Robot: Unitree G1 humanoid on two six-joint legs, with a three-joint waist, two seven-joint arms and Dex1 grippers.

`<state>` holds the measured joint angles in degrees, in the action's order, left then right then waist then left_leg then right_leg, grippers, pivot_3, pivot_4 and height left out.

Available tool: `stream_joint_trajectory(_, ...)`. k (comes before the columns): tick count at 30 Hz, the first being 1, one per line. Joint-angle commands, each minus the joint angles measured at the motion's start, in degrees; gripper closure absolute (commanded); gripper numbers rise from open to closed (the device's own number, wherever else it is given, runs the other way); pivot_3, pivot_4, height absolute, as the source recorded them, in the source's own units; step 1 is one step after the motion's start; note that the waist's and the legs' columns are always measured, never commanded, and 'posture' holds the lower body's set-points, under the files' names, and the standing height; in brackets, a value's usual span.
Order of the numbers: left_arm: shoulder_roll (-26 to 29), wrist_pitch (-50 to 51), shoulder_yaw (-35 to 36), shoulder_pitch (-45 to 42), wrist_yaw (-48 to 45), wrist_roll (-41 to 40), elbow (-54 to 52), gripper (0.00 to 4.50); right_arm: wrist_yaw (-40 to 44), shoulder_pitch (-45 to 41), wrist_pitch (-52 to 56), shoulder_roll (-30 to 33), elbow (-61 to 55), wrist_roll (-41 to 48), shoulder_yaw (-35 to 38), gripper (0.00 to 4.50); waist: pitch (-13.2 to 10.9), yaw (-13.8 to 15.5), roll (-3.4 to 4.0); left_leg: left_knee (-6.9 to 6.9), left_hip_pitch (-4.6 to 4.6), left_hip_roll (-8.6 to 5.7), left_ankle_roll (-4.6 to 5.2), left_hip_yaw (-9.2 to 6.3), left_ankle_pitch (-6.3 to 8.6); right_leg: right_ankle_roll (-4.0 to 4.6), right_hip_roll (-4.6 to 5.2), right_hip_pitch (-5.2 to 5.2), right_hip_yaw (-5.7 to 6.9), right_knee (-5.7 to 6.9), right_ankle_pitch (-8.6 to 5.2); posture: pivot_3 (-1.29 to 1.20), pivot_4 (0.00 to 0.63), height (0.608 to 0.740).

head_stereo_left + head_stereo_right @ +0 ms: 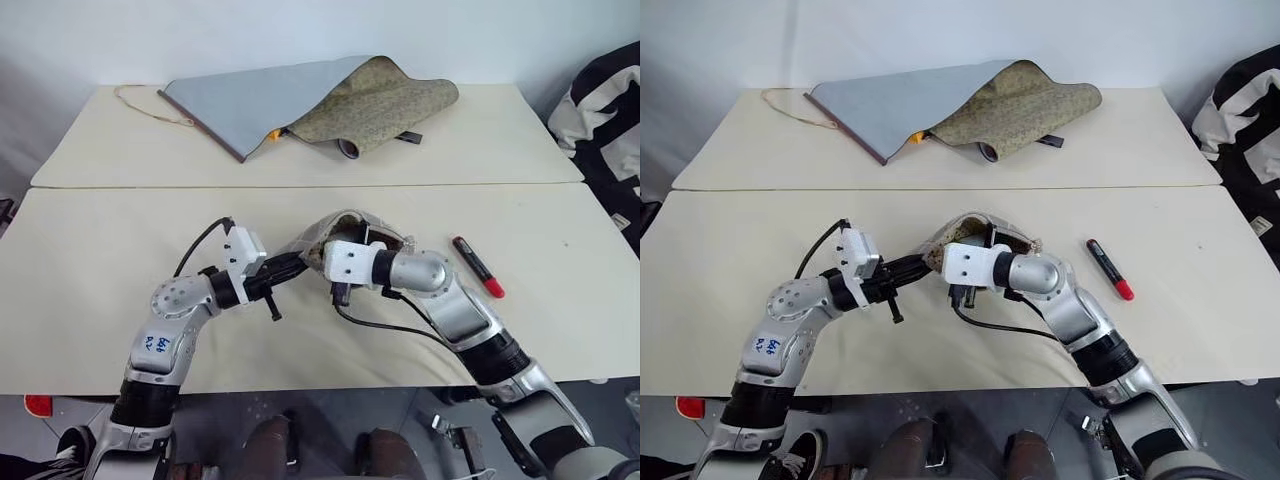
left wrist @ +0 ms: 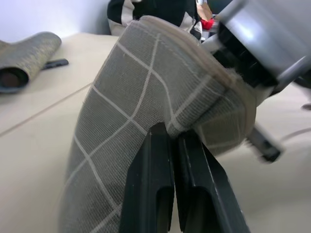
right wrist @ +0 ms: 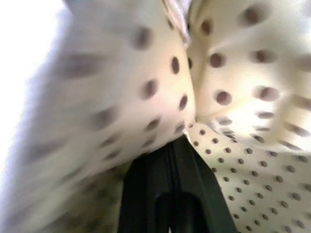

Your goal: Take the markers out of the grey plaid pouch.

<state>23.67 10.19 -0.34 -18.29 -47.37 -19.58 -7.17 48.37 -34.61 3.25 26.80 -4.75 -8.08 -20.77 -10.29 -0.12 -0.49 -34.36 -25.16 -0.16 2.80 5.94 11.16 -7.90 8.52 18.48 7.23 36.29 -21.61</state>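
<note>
Mostly cream tables [image 1: 120, 300], red marker [image 1: 477, 267], folded cloth [image 1: 300, 100] at back.

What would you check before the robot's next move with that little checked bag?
1. Left gripper pinching the grey plaid pouch: ok, shut on its fabric.
2. Right gripper inside the pouch's dotted lining: ok, fingers shut.
3. Marker between the right fingers: no, none visible.
4. Red marker already out on the table: ok.
5. Pale green marker out: cannot tell.
6. Folded cloth away from the arms: ok.
</note>
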Motion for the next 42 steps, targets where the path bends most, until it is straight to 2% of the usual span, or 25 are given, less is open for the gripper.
stream_joint_trajectory(1,0.7,-2.4,1.2,0.9,0.2,0.3,0.2,4.5,2.1,0.2,1.4,1.9,-6.1,4.4,4.5,4.49,0.0,0.0,0.0,0.0,0.0,0.01,0.0,0.0,0.0,0.0,0.0,-0.01,0.01,-0.02,0.0,0.0,0.15,0.74)
stream_joint_trajectory(5,1.0,-3.0,1.6,1.0,0.2,0.0,1.0,4.5,2.9,0.3,3.3,3.3,-7.5,6.7,7.1,4.49,0.0,-0.1,0.0,0.02,0.03,0.03,-0.02,0.0,0.0,0.01,-0.01,0.01,0.01,-0.2,-0.01,0.0,0.15,0.74)
stream_joint_trajectory(10,0.0,0.5,2.1,0.3,-1.2,-4.9,0.4,4.5,4.8,-1.1,5.2,4.6,-6.6,4.2,4.0,4.49,0.0,-0.1,0.0,0.04,0.02,0.03,-0.01,0.02,0.0,0.01,0.0,0.0,0.01,-0.21,0.0,0.0,0.15,0.74)
stream_joint_trajectory(13,-0.3,6.5,2.9,0.4,-2.5,-10.1,0.3,4.5,6.4,-2.8,10.7,4.4,-7.6,3.9,1.9,3.88,0.0,-0.1,0.0,0.03,0.02,0.03,-0.01,0.02,0.0,0.01,0.0,0.0,0.01,-0.2,0.0,0.0,0.15,0.74)
stream_joint_trajectory(19,1.4,19.4,6.5,-0.2,-5.7,-22.2,-1.0,4.5,12.6,-9.4,23.1,6.1,-10.2,3.5,-2.4,1.84,0.0,-0.2,0.0,0.01,0.02,0.03,-0.01,-0.02,0.0,0.01,0.0,0.02,0.01,0.05,0.0,0.0,0.15,0.74)
stream_joint_trajectory(24,2.8,27.7,7.6,0.2,-7.1,-28.3,-1.5,4.5,16.6,-15.3,29.3,7.2,-11.3,3.0,-5.2,1.84,0.0,-0.1,0.0,-0.03,0.01,0.0,-0.01,-0.06,0.0,0.01,0.02,0.0,0.03,0.06,-0.01,0.0,0.15,0.74)
stream_joint_trajectory(29,3.2,26.7,5.6,2.4,-7.7,-25.6,-3.0,4.5,20.8,-14.7,27.4,12.4,-8.6,-2.5,-12.6,1.84,0.0,0.0,0.0,-0.03,0.0,-0.01,-0.01,-0.09,0.0,0.01,0.02,-0.01,0.03,0.0,-0.01,0.0,0.15,0.74)
stream_joint_trajectory(42,2.7,26.2,4.9,3.6,-6.4,-24.7,-3.5,4.5,17.1,-15.5,17.2,8.4,4.3,-12.1,-16.3,1.84,0.0,-0.2,0.0,-0.02,0.03,0.02,-0.05,-0.02,-0.01,0.01,-0.01,-0.01,-0.01,-0.25,-0.01,0.0,0.15,0.74)
